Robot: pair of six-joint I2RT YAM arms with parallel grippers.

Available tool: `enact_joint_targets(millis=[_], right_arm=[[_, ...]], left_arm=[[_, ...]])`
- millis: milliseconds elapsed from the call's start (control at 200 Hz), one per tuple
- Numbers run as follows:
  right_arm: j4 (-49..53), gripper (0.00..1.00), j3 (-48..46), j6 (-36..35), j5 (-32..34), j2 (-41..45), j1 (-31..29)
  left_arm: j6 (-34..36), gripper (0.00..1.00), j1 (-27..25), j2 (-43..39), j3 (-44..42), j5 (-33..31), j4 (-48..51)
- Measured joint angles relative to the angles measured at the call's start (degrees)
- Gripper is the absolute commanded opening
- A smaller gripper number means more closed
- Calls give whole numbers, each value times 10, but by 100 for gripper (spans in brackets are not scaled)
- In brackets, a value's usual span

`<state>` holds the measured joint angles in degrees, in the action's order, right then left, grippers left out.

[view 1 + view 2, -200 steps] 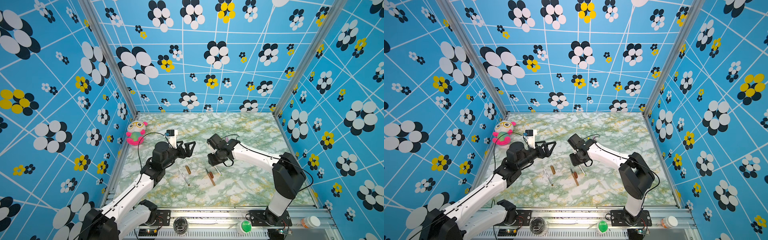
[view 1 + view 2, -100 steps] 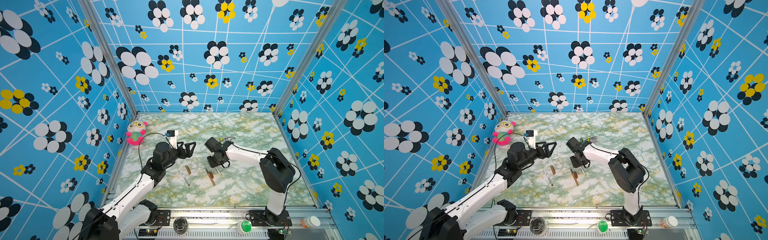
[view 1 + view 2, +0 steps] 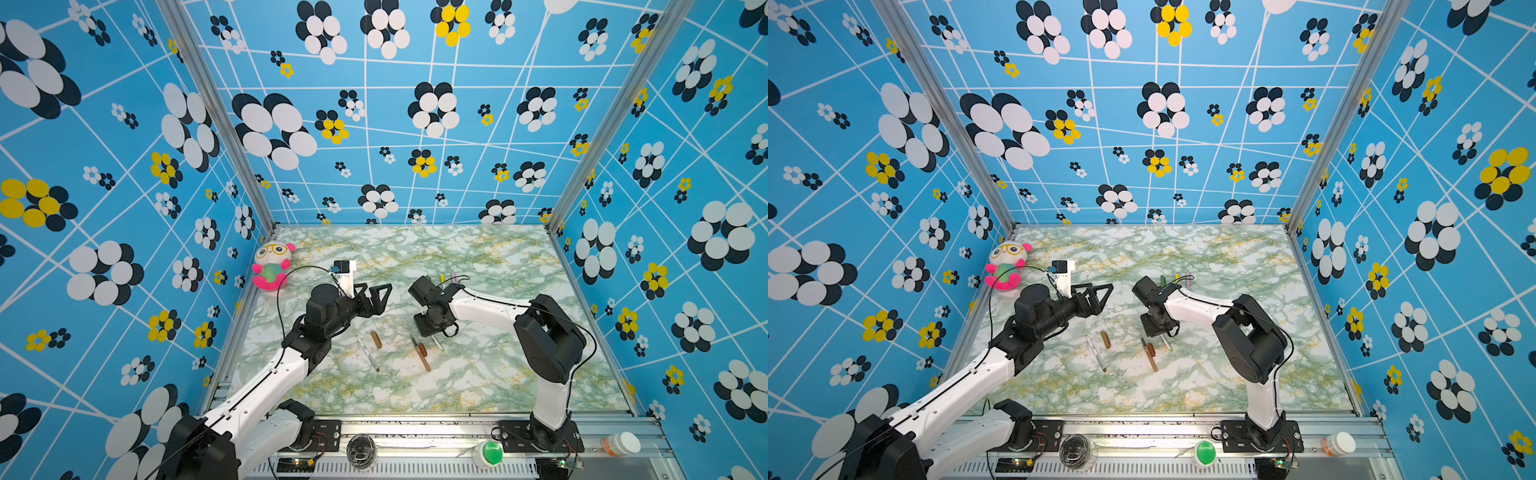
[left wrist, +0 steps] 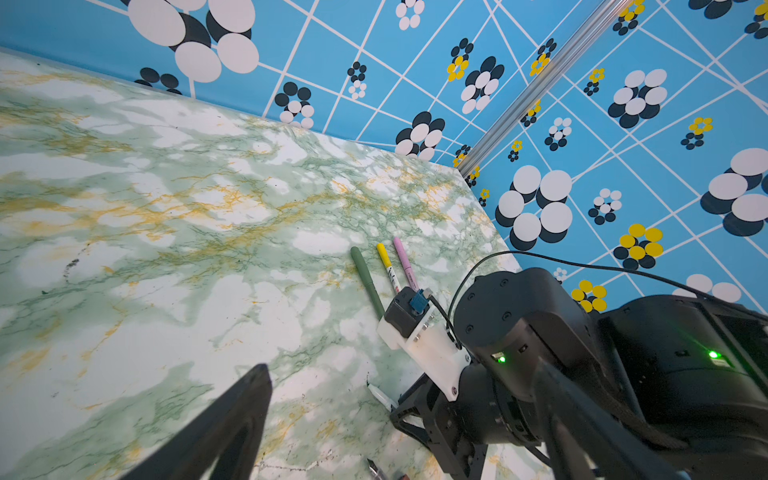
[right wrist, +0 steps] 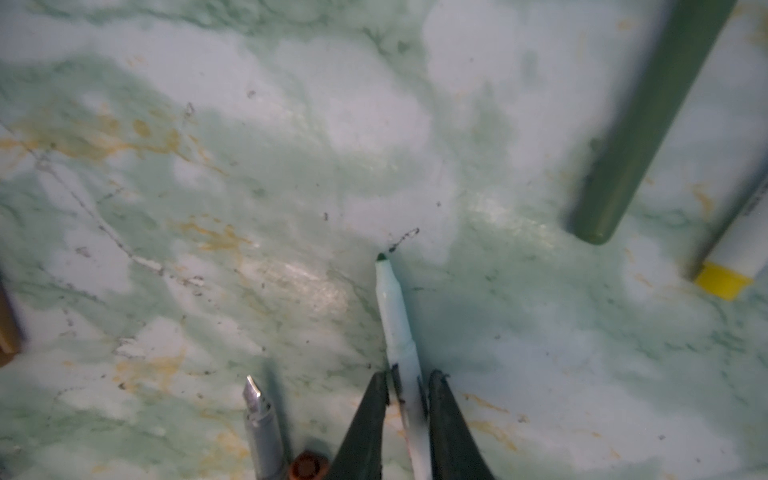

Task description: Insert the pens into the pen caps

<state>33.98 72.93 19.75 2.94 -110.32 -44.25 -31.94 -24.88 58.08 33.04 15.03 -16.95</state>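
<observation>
Right end effector [image 5: 408, 376] pinches a white pen [image 5: 395, 316] on the counter [image 5: 291, 124], presumably for capping; left end effector [image 3: 376, 291] hangs open.

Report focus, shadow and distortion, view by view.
Right wrist view: soft, the white green-tipped pen fairly crisp, the dark green pen blurred. Left wrist view: green-marbled table sharp, one finger of the left gripper a blurred black wedge. Both top views: even light, blue flowered walls splayed by wide-angle distortion.
</observation>
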Motion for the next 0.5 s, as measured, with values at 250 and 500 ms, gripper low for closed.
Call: enact_joint_targets(millis=[250,500], right_arm=[[0,21,0,0,2,-2,0],[-1,12,1,2,10,-3,0]], left_arm=[[0,99,0,0,0,0,0],[0,100,0,0,0,0,0]])
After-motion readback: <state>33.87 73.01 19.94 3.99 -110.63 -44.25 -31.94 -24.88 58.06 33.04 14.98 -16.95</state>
